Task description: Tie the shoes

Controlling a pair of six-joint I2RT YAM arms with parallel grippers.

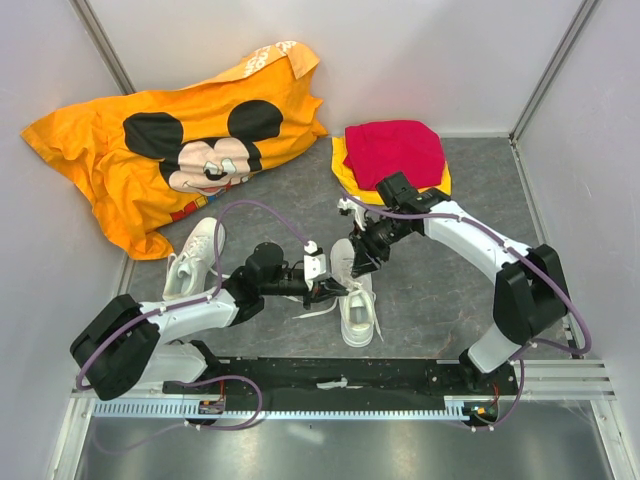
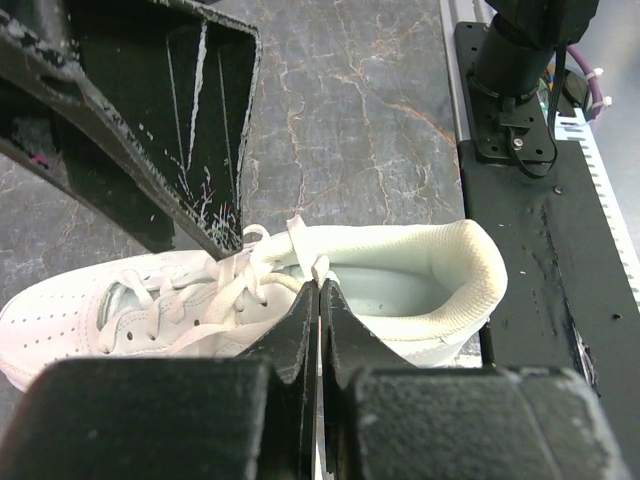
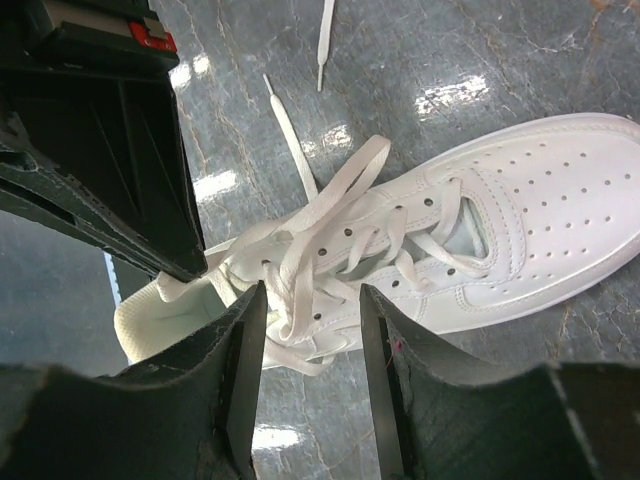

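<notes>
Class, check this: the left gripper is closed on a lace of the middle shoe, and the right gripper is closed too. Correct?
No: the right gripper is open, jaws apart over the shoe, as the right wrist view shows. The left gripper is indeed closed on a lace.

The left claw (image 1: 338, 290) and right claw (image 1: 358, 268) crowd the middle shoe (image 1: 357, 312) (laces (image 1: 318, 311) alongside); floor (image 1: 430, 300) rightward lies open.

Site is presenting as a robotics lab cell, white panel walls (image 1: 450, 50) enclosing a tabletop (image 1: 440, 300) with bolted arm rail (image 1: 400, 372).
</notes>
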